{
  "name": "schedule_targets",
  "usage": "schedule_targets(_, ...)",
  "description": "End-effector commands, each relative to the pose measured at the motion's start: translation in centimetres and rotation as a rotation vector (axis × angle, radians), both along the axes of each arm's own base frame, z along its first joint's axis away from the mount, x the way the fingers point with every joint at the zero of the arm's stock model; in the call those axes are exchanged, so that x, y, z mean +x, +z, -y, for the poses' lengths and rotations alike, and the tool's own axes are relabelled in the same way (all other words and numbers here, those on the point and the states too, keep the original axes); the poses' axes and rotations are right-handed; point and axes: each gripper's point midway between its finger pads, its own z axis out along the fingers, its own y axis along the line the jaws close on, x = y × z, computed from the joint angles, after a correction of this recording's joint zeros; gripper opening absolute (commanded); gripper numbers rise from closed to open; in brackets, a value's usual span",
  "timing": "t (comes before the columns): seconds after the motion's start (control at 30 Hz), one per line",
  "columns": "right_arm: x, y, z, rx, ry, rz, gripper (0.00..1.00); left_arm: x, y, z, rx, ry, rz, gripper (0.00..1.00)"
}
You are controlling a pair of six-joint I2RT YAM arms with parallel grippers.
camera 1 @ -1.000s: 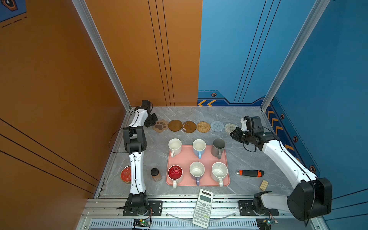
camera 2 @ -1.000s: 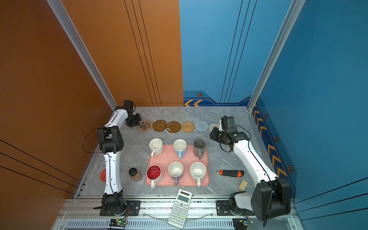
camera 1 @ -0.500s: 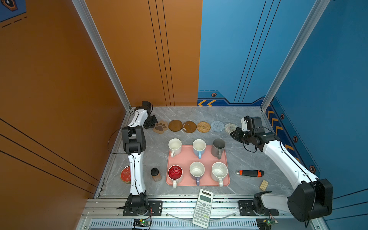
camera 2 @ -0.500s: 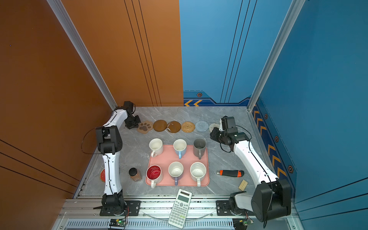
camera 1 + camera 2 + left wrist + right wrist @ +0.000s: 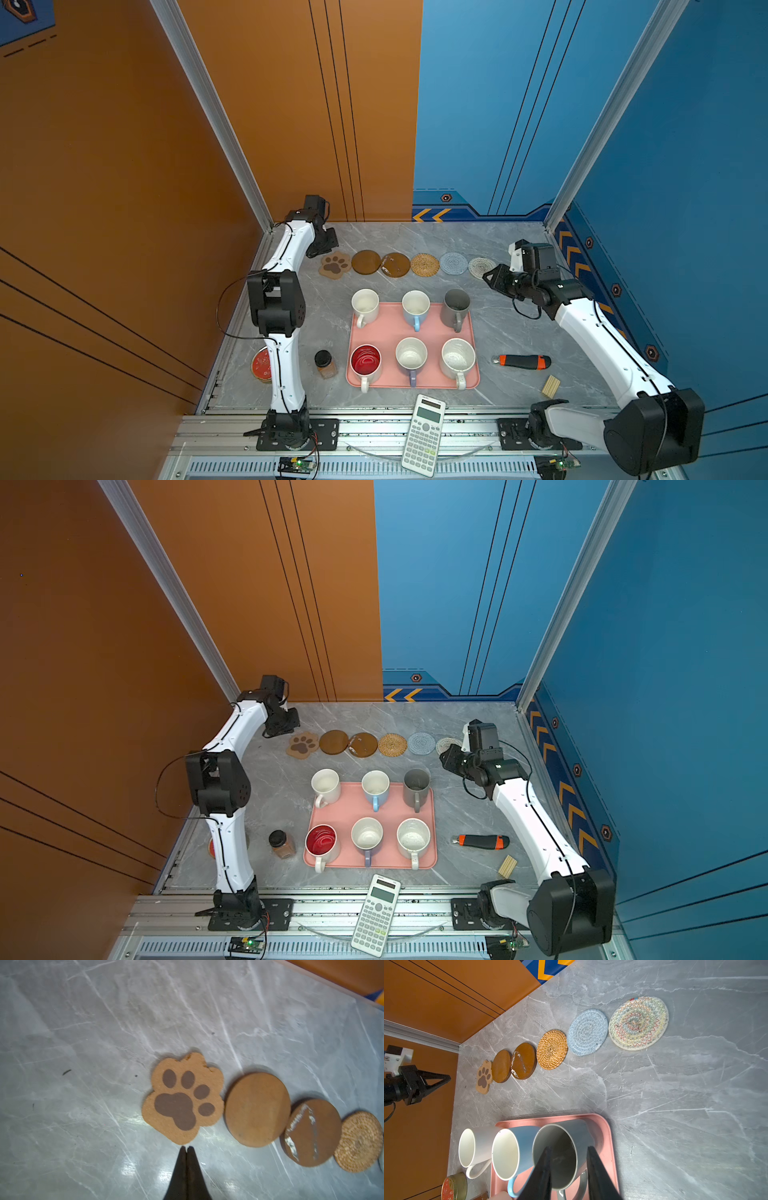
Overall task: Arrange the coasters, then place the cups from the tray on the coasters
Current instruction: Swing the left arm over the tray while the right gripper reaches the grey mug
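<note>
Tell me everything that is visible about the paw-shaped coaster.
The paw-shaped coaster looks like tan cork, grainy, with a dark brown print: one large pad, four toe pads. Its lobed edge is chipped. It lies flat on the grey marble table, at the left end of the coaster row in both top views, beside a plain brown disc. The shut left gripper points at its edge; it is not touching it.
</note>
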Motion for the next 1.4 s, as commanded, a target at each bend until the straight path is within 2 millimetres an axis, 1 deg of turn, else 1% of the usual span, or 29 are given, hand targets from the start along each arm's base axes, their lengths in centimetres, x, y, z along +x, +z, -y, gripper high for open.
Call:
schedule_targets(0.0, -1.1, 0.8, 0.2, -0.013, 0.023, 0.010, 0.29, -1.3, 2.2, 4.2, 0.019, -0.151, 0.048, 0.00)
schedule_targets(0.17, -2.2, 1.2, 0.5, -0.033, 0.030, 0.031, 0.34, -3.4, 4.8, 10.0, 0.041, -0.302, 0.127, 0.00)
schedule_targets(0.27, -2.9, 1.4, 0.6, -0.046, 0.033, 0.044, 0.38, -4.9, 6.4, 13.0, 0.032, -0.366, 0.192, 0.00)
schedule_targets(0.37, -3.6, 1.5, 0.7, -0.068, 0.044, 0.054, 0.42, -6.7, 8.9, 15.5, 0.007, -0.410, 0.290, 0.01)
schedule_targets(0.43, -4.1, 1.6, 0.6, -0.090, 0.060, 0.061, 0.45, -8.1, 10.9, 17.0, -0.015, -0.432, 0.377, 0.04)
schedule_targets(0.5, -4.6, 1.6, 0.4, -0.109, 0.077, 0.066, 0.46, -9.6, 12.7, 17.9, -0.031, -0.436, 0.459, 0.07)
schedule_targets(0.6, -5.2, 1.6, 0.0, -0.142, 0.108, 0.077, 0.48, -11.8, 15.4, 18.7, 0.005, -0.414, 0.590, 0.19)
schedule_targets(0.73, -6.0, 1.9, -0.7, -0.195, 0.141, 0.101, 0.49, -15.0, 17.9, 20.0, 0.068, -0.445, 0.713, 0.31)
schedule_targets(0.8, -6.5, 2.0, -1.0, -0.238, 0.159, 0.110, 0.49, -16.5, 18.3, 20.2, 0.085, -0.448, 0.739, 0.37)
schedule_targets(0.93, -7.4, 2.6, -1.5, -0.312, 0.191, 0.133, 0.49, -19.3, 16.8, 20.4, 0.066, -0.452, 0.790, 0.45)
schedule_targets(0.97, -7.6, 2.7, -1.6, -0.324, 0.199, 0.141, 0.49, -19.7, 17.0, 20.5, 0.051, -0.451, 0.822, 0.48)
schedule_targets(1.0, -7.8, 2.7, -1.7, -0.339, 0.208, 0.146, 0.49, -20.1, 16.8, 20.1, 0.052, -0.442, 0.840, 0.49)
schedule_targets(1.03, -8.0, 2.7, -1.7, -0.354, 0.211, 0.149, 0.48, -20.4, 17.1, 19.6, 0.048, -0.419, 0.863, 0.50)
schedule_targets(1.07, -8.2, 2.7, -1.8, -0.366, 0.212, 0.150, 0.48, -20.7, 16.0, 19.0, 0.058, -0.413, 0.854, 0.51)
schedule_targets(1.17, -8.8, 2.1, -1.8, -0.371, 0.191, 0.131, 0.46, -21.7, 15.5, 17.9, 0.050, -0.400, 0.876, 0.53)
schedule_targets(1.27, -9.4, 1.7, -2.8, -0.326, 0.223, 0.111, 0.46, -22.3, 15.2, 16.7, 0.063, -0.379, 0.899, 0.55)
schedule_targets(1.37, -10.0, 1.3, -3.5, -0.332, 0.250, 0.084, 0.46, -22.7, 15.0, 15.7, 0.081, -0.369, 0.922, 0.57)
